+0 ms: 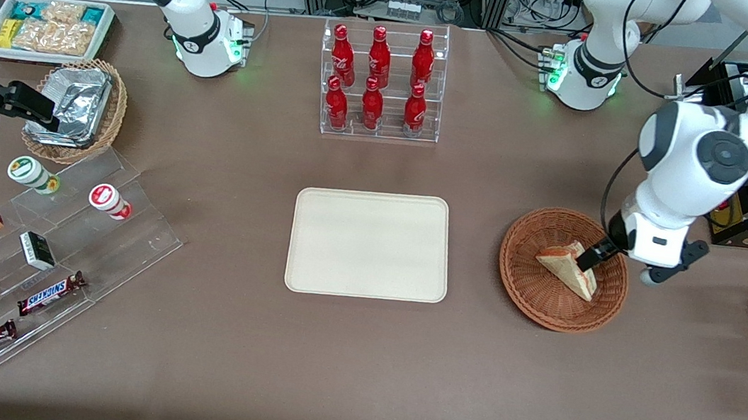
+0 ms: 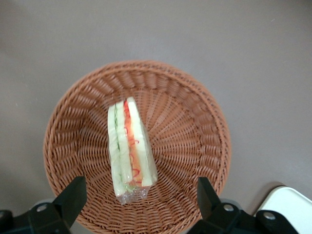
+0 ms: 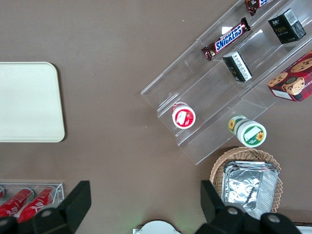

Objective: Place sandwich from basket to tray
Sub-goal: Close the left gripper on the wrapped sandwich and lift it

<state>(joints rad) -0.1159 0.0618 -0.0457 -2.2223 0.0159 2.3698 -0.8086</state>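
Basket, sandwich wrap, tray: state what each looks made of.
Basket: woven wicker, matte reddish-brown, ribbed weave visible. Sandwich: soft white bread, apparently in clear glossy film. Tray: smooth cream plastic, probably; matte. Open gripper hovers above the sandwich.

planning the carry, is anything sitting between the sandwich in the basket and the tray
Nothing visible does. The sandwich lies in the basket, with only bare table between it and the tray, which holds nothing. The pincer hangs open well above the sandwich, fingers either side, with nothing between them.
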